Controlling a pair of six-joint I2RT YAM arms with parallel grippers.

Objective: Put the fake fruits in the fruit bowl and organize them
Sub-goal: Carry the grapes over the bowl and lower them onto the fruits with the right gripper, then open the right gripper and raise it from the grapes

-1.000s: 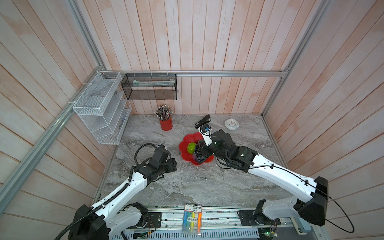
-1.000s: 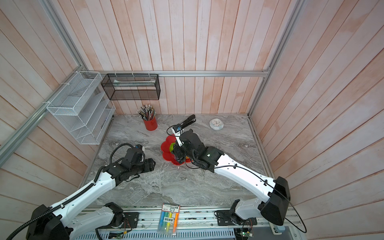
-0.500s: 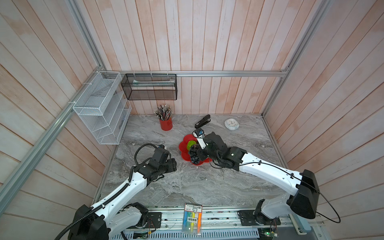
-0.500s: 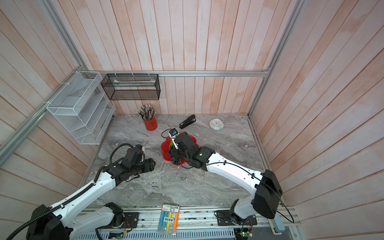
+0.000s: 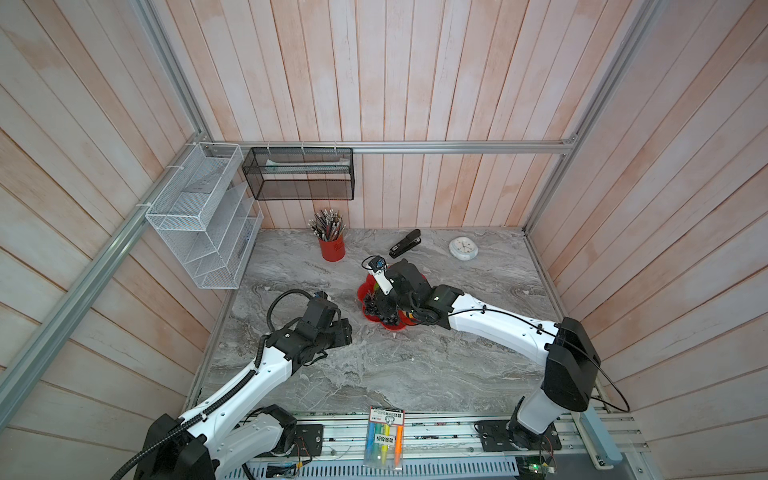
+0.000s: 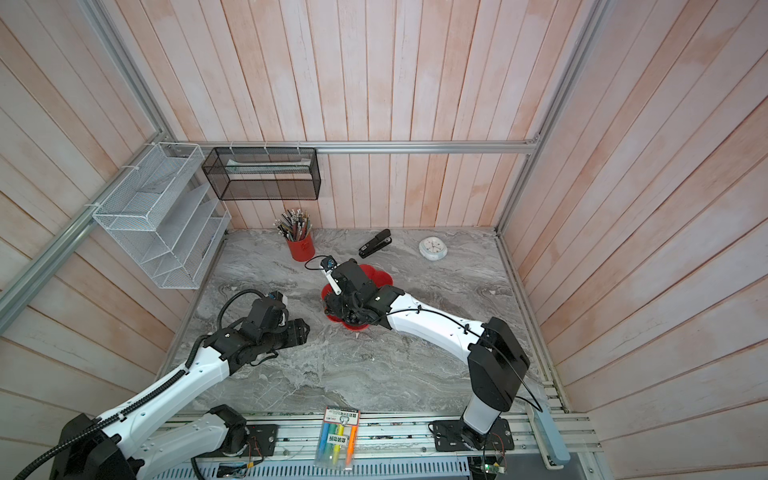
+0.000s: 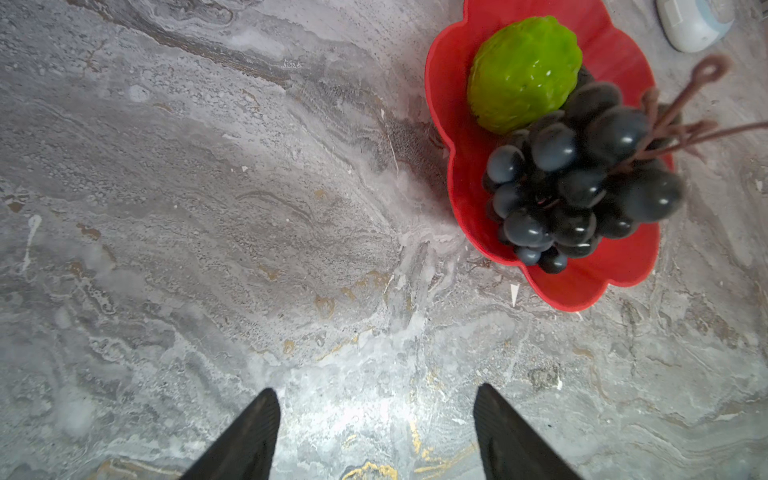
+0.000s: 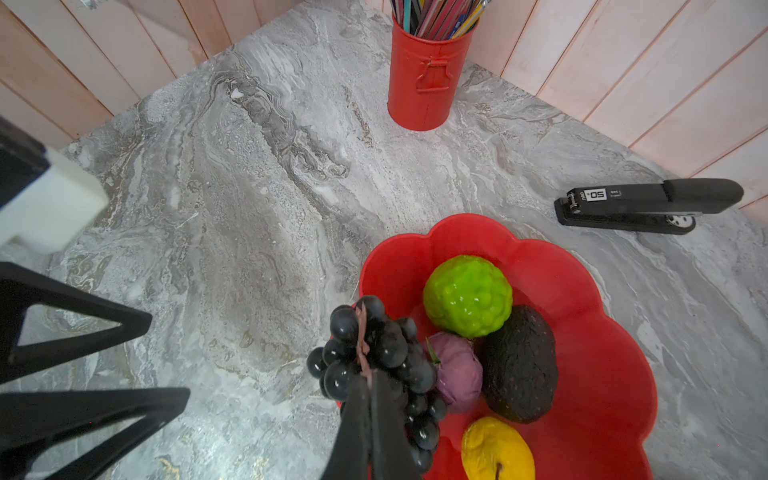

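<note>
While the right gripper pinches the brown stem of the bunch of dark grapes, its fingers pressed together on it, the bunch hangs over the edge of the red, scalloped fruit bowl on the side facing the left arm. Whether the grapes touch the dish cannot be told. Four more fake fruits lie inside the bowl: a bumpy green ball, a dull purple ball just beside the grapes, a dark avocado next to both balls, and a yellow-orange fruit near the avocado's end. The left gripper hovers over a bare stretch of the grey marble table near the bowl, its fingers apart and empty. Toward the back wall stand a red pencil cup full of pencils, a black stapler and, in a top view, a small white clock.
</note>
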